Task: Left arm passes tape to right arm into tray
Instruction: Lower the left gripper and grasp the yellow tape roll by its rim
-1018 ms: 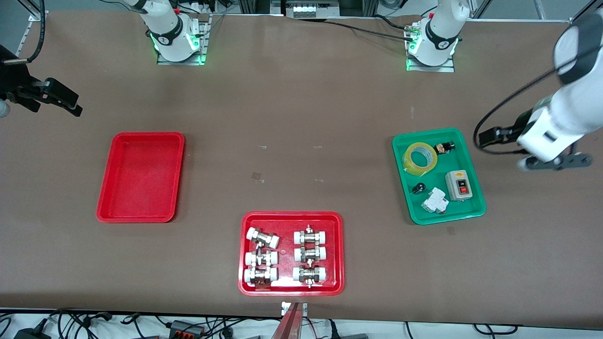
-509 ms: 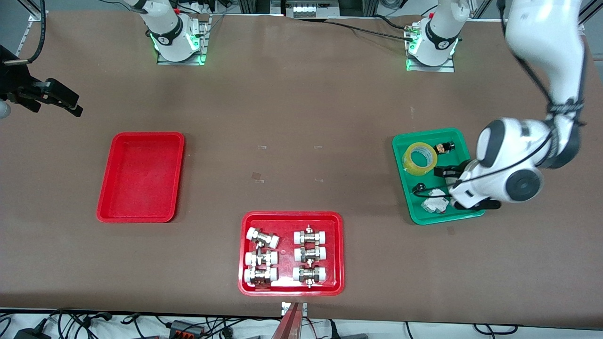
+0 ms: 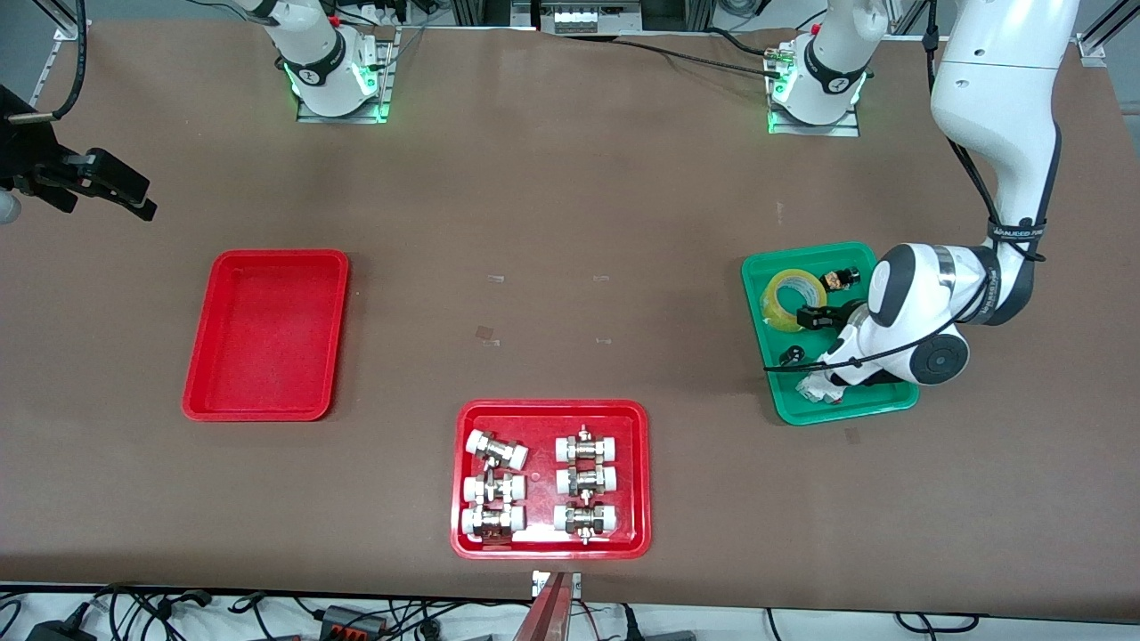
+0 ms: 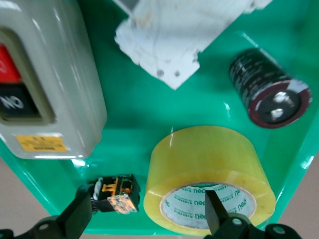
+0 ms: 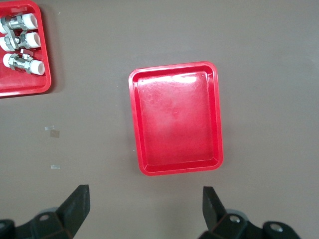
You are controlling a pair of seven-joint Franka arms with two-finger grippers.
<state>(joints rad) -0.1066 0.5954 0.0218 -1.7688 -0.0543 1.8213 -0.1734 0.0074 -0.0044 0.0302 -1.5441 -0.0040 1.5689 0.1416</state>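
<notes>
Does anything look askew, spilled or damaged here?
Nothing stands out. The tape lies in the green tray among its parts, the left end effector open over it. The red tray is bare; the right end effector waits open.

A flat matte brown table surface fills nearly the whole front view, evenly lit from above, with small pale tape marks near its middle. Along its edge nearest the front camera runs a white strip littered with tangled black cables. Aluminium framing stands along the edge by the robot bases.
</notes>
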